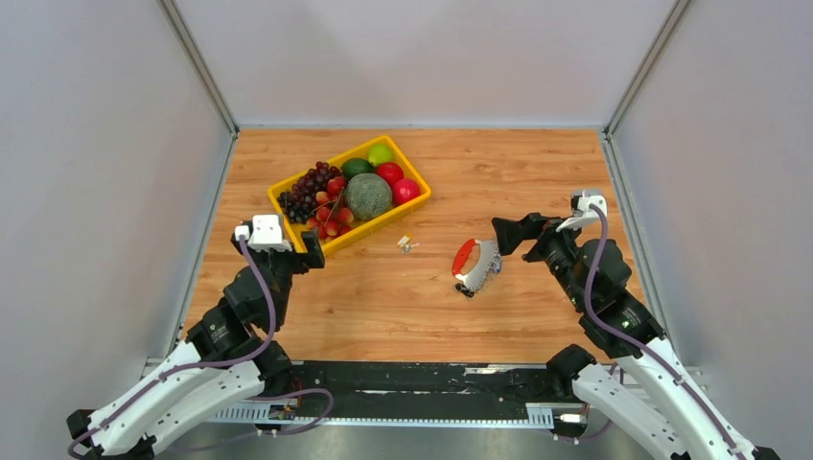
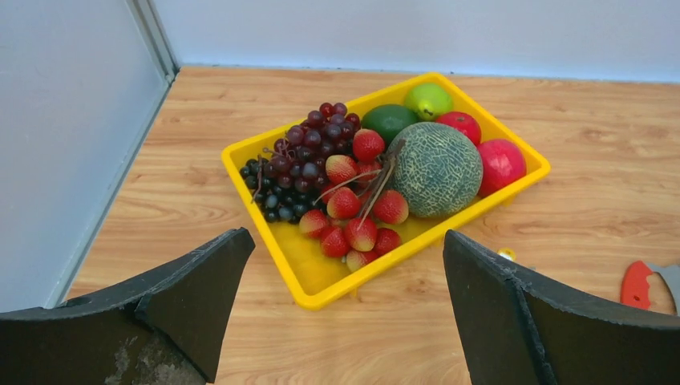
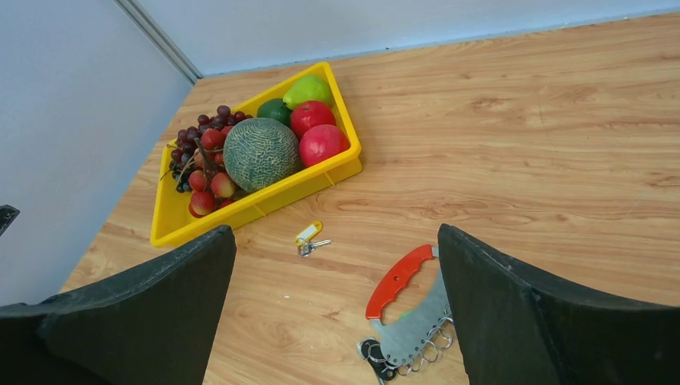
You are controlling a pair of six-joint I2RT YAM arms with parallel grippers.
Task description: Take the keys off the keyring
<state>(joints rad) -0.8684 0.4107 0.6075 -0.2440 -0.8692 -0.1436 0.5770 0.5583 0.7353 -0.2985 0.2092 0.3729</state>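
Wood-grain bench (image 1: 537, 163), boxed in by plain grey walls. The keyring (image 1: 476, 266) lies just right of centre in the top view. In the right wrist view it sits bottom centre: a curved red fob (image 3: 398, 281) on a silvery plate w/ a row of small rings (image 3: 425, 353) along its lower edge. The keys (image 3: 371, 350) on it bunch at the plate's lower-left corner, dark heads, too small to count. One loose key (image 3: 309, 235), pale yellow head, lies apart on the bench up-left of the keyring, between it and the yellow tray (image 1: 383, 226) of fruit (image 1: 368, 195). So approx one is off and the rest are to do.

Right gripper (image 3: 334, 233) is spread wide, nothing held. It sits just up-right of the keyring in the top view, not touching as far as I can tell. Left gripper (image 2: 346, 239) also gapes empty, mid-left of the top view by the tray's near corner, well apart from the keyring.

Judgement on the step: right arm is lining up a hold on the keyring.
- Best to take the fob or plate edge, i.e. the bulky part, and leave the ring side free, facing left.
- Then bring the left gripper across to pinch one key head & work it round its ring's split, not straight out.
- Keys lie flat & thin, so come in low and close slowly; a slip would likely drag the whole cluster.
- Keep clear of the loose key.
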